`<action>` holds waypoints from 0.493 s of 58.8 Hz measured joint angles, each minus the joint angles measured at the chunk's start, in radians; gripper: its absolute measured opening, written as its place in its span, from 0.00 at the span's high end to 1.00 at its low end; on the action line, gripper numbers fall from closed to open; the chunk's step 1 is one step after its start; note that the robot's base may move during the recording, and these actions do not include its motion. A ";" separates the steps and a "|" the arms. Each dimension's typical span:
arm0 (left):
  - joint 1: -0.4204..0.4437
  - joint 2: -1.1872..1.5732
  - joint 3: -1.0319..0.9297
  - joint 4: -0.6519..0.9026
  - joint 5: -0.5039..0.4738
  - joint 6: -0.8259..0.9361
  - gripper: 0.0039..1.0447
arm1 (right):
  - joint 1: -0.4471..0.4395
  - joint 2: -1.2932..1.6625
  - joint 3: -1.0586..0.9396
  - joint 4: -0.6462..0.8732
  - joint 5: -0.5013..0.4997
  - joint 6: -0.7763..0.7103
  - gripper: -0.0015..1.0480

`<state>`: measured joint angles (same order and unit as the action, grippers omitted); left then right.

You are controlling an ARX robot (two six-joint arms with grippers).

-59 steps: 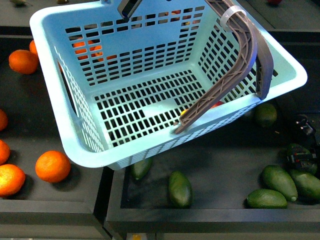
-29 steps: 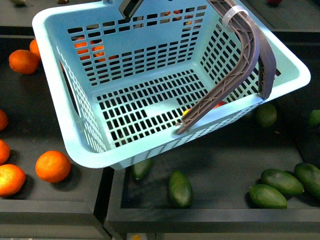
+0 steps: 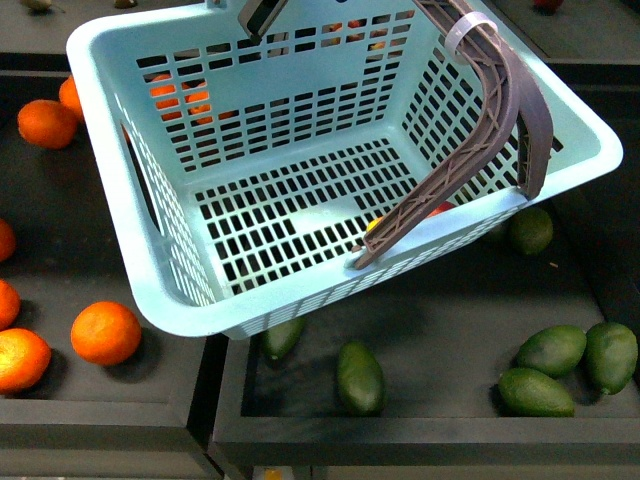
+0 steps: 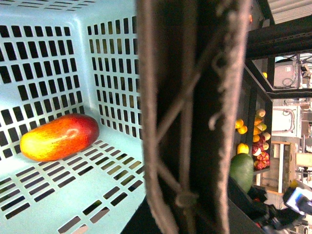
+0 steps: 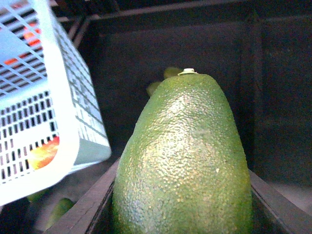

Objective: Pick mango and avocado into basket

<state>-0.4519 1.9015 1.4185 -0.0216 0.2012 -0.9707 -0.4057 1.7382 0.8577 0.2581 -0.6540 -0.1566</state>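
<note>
Front view first. Teal basket (image 3: pixel 150 160) hanging tilted over the dark bins (image 3: pixel 450 320), rim clear of them. Brown handle (image 3: pixel 480 140) slung across the right side, its foot down on the near wall. Just a red-and-yellow sliver of mango (image 3: pixel 437 209) peeking out behind that handle, low in the basket's right corner. Oranges (image 3: pixel 105 332) scattered in the left bin, more glowing through the far slots. Loose avocados (image 3: pixel 360 377) lying in the bin below, one half tucked under the basket's front edge, three bunched at far right.

Over to the left wrist. Mango in full now, lying on its side on the slotted floor, snug against the wall. Handle looming huge and blurred across the middle. Left fingers hidden, so clamped or loose, cannot tell. A green fruit (image 4: pixel 242 170) showing past the handle, identity not certain.

Right wrist to finish. Avocado (image 5: pixel 183 161) filling the lens, upright, stem end on top, pebbled skin sharp. Right fingers (image 5: pixel 97 214) dark at either flank, closed on it and gripping. Held outside the basket, just beside its slotted wall, above a dark bin.
</note>
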 joint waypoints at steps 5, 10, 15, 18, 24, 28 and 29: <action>0.000 0.000 0.000 0.000 0.000 0.000 0.95 | 0.043 -0.053 -0.018 0.018 0.003 0.040 0.47; 0.000 0.000 0.000 0.000 0.000 0.000 0.95 | 0.124 -0.089 -0.023 0.055 0.040 0.096 0.47; 0.000 0.000 0.000 0.000 0.000 0.000 0.95 | 0.191 -0.095 -0.022 0.068 0.078 0.135 0.47; 0.000 0.000 0.000 0.000 -0.002 0.001 0.95 | 0.241 -0.095 -0.019 0.077 0.106 0.158 0.47; 0.000 0.000 0.000 0.000 -0.001 0.001 0.95 | 0.333 -0.078 0.011 0.088 0.168 0.190 0.47; 0.000 0.000 0.000 0.000 0.000 0.000 0.95 | 0.381 -0.060 0.040 0.095 0.208 0.209 0.47; 0.000 0.000 0.000 0.000 0.000 0.000 0.95 | 0.401 -0.052 0.052 0.097 0.220 0.212 0.47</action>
<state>-0.4519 1.9015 1.4185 -0.0216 0.2008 -0.9703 -0.0051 1.6863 0.9096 0.3546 -0.4343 0.0559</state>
